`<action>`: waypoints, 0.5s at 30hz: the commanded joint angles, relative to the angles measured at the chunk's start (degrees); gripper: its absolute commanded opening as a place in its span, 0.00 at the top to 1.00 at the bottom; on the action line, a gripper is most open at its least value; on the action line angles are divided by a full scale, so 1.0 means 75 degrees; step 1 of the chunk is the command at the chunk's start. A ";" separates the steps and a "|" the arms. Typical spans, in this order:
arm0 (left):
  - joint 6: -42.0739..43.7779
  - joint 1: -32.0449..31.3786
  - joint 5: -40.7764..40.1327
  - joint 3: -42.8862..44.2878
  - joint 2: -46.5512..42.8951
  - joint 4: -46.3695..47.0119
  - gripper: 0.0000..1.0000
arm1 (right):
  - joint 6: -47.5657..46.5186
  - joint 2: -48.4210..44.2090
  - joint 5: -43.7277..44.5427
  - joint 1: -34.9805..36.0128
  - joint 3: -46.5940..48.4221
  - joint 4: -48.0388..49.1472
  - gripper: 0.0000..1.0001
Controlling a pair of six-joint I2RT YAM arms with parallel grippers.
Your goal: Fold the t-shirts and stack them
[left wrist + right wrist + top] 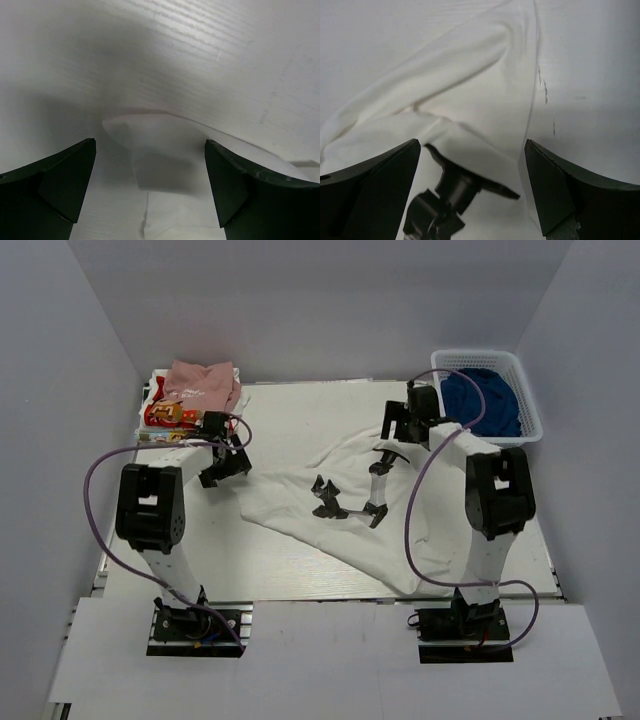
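The large white t-shirt (296, 502) lies spread and rumpled across the middle of the table, its black robot-arm print (350, 502) facing up. At the back left a folded pale pink t-shirt (204, 383) rests on one with a red-yellow print (165, 413). My left gripper (226, 468) hangs open just off the white shirt's left edge; in the left wrist view a white cloth corner (165, 150) lies below the open gripper (150, 142), untouched. My right gripper (398, 426) is open over the shirt's far right part, with white folds (470, 75) and black print (450, 195) under the gripper (472, 142).
A white basket (525, 390) holding blue cloth (480, 402) stands at the back right corner. Grey walls close in the table on three sides. Purple cables loop from both arms. Bare white table (300, 410) shows behind the shirt.
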 commanded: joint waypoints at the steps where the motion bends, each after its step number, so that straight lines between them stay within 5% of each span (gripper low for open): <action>1: 0.0002 0.0014 0.0489 0.0419 0.0459 0.0195 0.00 | -0.0082 0.0724 0.0478 -0.0053 0.1025 -0.0213 0.09; 4: 0.0002 0.0014 0.0678 0.0607 0.0858 0.0429 0.02 | 0.0000 0.1380 0.0784 -0.0111 0.1695 -0.0354 0.09; 10: 0.0002 0.0014 0.0969 0.1159 0.1351 0.0616 0.23 | 0.0234 0.2846 0.1287 -0.0112 0.4106 -0.1654 0.09; 14: 0.0072 0.0014 0.1333 0.1323 0.1609 0.0617 0.78 | 0.0434 0.3771 0.1475 -0.0147 0.5198 -0.2369 0.09; 15: 0.0072 0.0014 0.1334 0.1230 0.1610 0.0687 1.00 | 0.0480 0.3808 0.1580 -0.0112 0.5235 -0.2509 0.09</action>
